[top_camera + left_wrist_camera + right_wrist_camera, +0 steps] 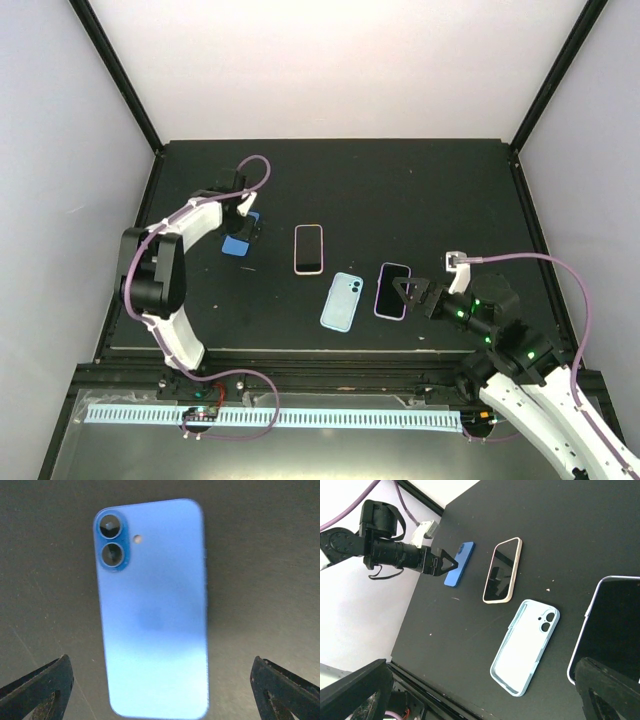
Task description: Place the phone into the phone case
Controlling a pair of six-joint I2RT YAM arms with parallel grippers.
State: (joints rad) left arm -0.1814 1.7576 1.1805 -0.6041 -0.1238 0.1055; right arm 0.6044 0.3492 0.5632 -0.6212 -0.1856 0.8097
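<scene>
Barely started tbh. The blue phone (152, 610) lies back-up on the surface (400, 200), with the left gripper (160, 667) spread wide over it, not gripping. The case (342, 301) sits empty, well apart. The right gripper (405, 295) is open too. Grabbing and fitting are all left.

Overhead overview, wrist views sharing blue phone (152, 610)

Black table (400, 190): blue phone (236, 246) face-down, pink-rimmed phone (309, 249), light-blue case (341, 301), purple-rimmed phone (393, 290), all flat.
</scene>
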